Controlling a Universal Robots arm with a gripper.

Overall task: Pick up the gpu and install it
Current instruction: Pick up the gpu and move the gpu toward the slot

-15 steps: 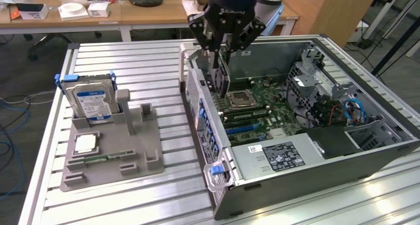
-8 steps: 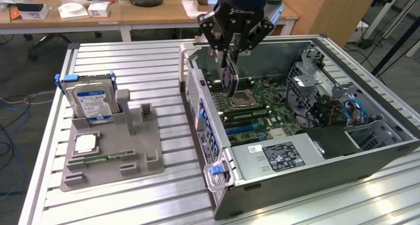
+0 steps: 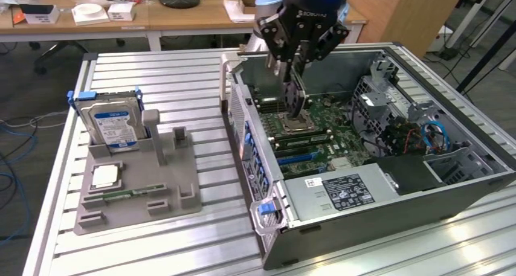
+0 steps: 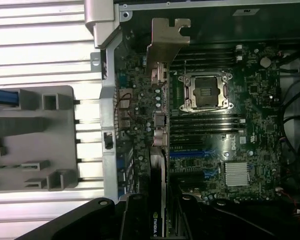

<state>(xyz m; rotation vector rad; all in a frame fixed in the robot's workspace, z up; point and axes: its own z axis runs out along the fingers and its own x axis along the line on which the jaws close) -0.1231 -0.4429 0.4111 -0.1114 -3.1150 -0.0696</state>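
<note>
Above the motherboard (image 3: 329, 124), the gripper (image 3: 290, 67) grips the gpu (image 3: 295, 101), which hangs below it

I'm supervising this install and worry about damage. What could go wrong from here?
The gpu, held in the gripper, hangs close to the open CPU socket; its edge could strike the exposed contacts. Its metal bracket sits near the case wall and might catch there.
</note>
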